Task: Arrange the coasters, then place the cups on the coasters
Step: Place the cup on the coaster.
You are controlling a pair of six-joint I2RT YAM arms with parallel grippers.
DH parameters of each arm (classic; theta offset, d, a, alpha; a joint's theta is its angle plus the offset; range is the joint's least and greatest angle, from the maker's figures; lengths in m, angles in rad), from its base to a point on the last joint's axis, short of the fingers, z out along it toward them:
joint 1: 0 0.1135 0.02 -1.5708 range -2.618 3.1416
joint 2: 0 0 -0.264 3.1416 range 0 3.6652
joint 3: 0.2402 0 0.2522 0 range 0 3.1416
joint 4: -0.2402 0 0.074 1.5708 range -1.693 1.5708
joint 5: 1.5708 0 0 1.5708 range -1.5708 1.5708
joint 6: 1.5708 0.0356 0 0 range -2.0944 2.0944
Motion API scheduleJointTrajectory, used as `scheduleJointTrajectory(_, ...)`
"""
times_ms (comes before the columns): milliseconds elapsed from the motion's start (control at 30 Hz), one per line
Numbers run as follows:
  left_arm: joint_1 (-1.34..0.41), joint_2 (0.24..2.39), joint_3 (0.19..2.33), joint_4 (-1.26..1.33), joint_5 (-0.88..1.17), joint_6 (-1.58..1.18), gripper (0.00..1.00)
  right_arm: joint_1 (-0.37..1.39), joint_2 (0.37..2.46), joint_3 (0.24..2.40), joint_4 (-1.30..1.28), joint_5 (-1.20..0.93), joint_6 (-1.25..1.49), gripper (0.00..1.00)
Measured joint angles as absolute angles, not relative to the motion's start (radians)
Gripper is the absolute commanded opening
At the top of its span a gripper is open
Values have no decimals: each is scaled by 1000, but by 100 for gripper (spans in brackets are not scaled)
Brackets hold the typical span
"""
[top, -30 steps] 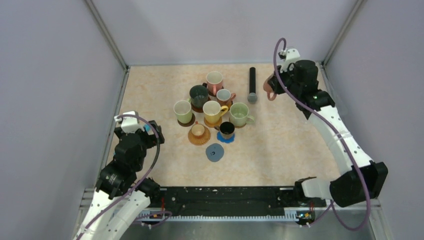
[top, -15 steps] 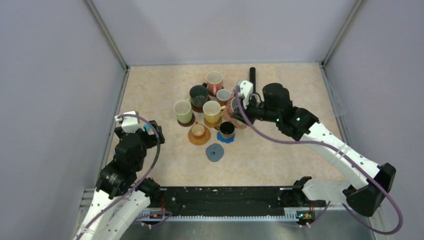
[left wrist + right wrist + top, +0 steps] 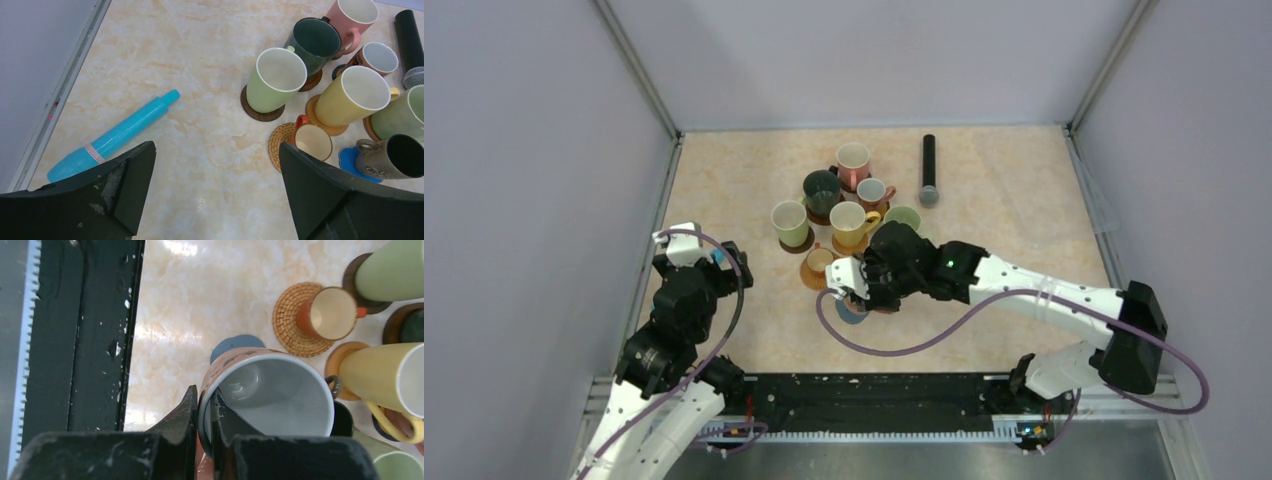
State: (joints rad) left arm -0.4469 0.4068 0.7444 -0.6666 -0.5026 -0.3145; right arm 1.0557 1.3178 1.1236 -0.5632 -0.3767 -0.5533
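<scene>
Firmly pinched at its rim, a patterned pink cup (image 3: 270,395), white inside, sits in the right gripper (image 3: 204,405): one finger inside the wall, one outside, jaws almost closed on it. The cup is directly over a grey-blue coaster (image 3: 235,344); it is held well clear of the mat. Just beyond stands a small orange cup (image 3: 327,312) on a woven coaster (image 3: 290,322). Farther back the other cups crowd together on their mats: a pale green cup (image 3: 275,77) on a dark brown coaster (image 3: 260,112), a yellow cup (image 3: 352,97), a dark green cup (image 3: 315,42) and a dark cup (image 3: 395,157) on a blue coaster (image 3: 348,159). The left gripper (image 3: 215,165) hangs at the table's left side, jaws spread wide and empty, above a turquoise pen-shaped tube (image 3: 112,137). A black cylinder (image 3: 928,168) lies at the rear. The tabletop (image 3: 724,190) is beige marbled laminate, walled by pale lilac panels (image 3: 874,60), with a black strip (image 3: 874,395) along the near edge.
</scene>
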Motion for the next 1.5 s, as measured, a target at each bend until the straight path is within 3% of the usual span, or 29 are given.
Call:
scheduleJointTrajectory(433, -447, 401, 744, -667, -503, -315, 99, 1071, 1538, 1232, -651, -326, -659, 0)
scheduleJointTrajectory(1500, -447, 401, 744, -667, -502, -312, 99, 1062, 1636, 1245, -606, -313, -690, 0)
